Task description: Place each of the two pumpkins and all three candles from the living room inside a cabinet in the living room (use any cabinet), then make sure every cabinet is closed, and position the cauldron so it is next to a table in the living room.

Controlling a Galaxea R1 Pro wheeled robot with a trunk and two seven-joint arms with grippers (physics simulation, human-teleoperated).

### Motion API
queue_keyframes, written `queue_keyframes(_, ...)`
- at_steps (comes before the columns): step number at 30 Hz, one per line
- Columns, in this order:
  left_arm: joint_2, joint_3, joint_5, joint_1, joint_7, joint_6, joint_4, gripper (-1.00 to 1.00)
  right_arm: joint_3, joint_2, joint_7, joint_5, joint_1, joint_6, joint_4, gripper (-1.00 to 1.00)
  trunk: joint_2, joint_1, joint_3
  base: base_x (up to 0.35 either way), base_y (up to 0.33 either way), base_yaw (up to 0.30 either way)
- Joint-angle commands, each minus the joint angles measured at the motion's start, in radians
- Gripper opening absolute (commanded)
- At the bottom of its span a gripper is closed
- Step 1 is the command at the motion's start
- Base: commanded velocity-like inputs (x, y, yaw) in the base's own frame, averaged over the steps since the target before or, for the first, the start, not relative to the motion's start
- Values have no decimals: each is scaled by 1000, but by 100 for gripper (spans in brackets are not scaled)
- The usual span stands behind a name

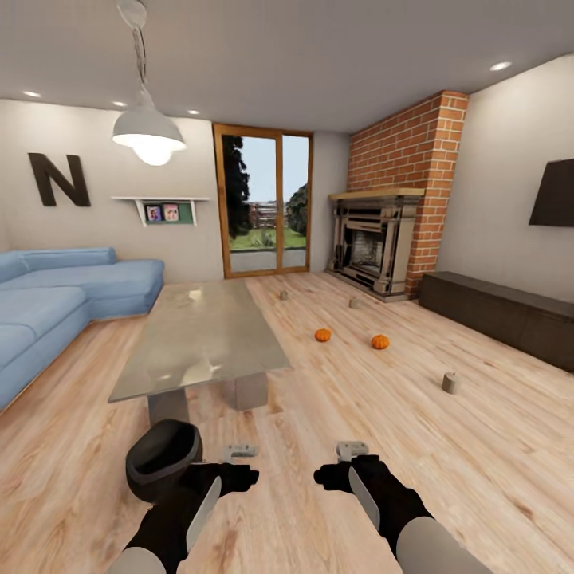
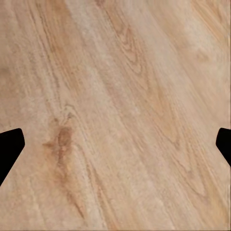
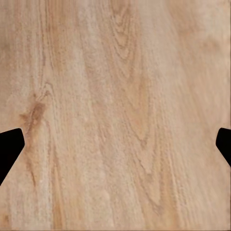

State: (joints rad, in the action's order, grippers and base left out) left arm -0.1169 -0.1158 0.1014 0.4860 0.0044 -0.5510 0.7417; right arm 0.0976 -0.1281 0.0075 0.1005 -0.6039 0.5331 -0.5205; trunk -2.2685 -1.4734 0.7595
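step in hand: by the look of it the robot is standing at the start of the gathering step; nothing is being carried and all 5 small items are lying out on the pale wooden plank floor [image 1: 335,414].
left gripper [image 1: 239,451]: black 2-fingered gripper, hanging low over bare floor with its fingers spread apart and nothing between them; in the left wrist view [image 2: 115,144] the 2 dark fingertips are sitting at opposite edges with only wood grain between.
right gripper [image 1: 351,450]: the matching black gripper, likewise standing open and empty over bare planks; the right wrist view [image 3: 115,144] is giving the same picture.
pumpkins: 2 small round orange ribbed pumpkins are resting on the floor ahead of the grippers, one [image 1: 322,335] just right of the table's far half, the other [image 1: 379,341] further right; both are well apart from either gripper.
candles: 3 stubby grey-beige cylinders are standing on the floor, the nearest [image 1: 450,383] ahead and right of the right gripper, 2 more [image 1: 283,295] [image 1: 353,302] far off toward the brick and stone fireplace [image 1: 375,243].
cabinet: the long low dark brown wooden unit [image 1: 502,315] is sitting along the right wall, its fronts looking shut.
cauldron: a round black pot [image 1: 163,458] is sitting on the floor just beside the left gripper and close to the near leg of the large low grey glass-topped coffee table [image 1: 199,335]; that part is probably needing little work.
next move: likely rolling the base forward and right toward the nearest candle or pumpkin, then lowering an open gripper around it.
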Motion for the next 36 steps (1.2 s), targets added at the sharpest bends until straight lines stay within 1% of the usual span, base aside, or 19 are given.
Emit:
queue_keyframes(1, 0, -1, 10, 0, 3, -6, 1, 100, 4, 1, -3, 10, 0, 4, -1, 100, 0, 0, 0, 159, -303, -212)
queue_keyframes(28, 2, 1, 12, 0, 3, -6, -6, 100, 4, 2, -1, 10, 0, 3, -1, 100, 0, 0, -31, 161, -301, -216)
queue_keyframes(36, 3, 1, 13, 0, 3, -6, -9, 100, 2, 2, -1, 10, 0, 2, 0, 100, 0, 0, -41, 164, -258, -221)
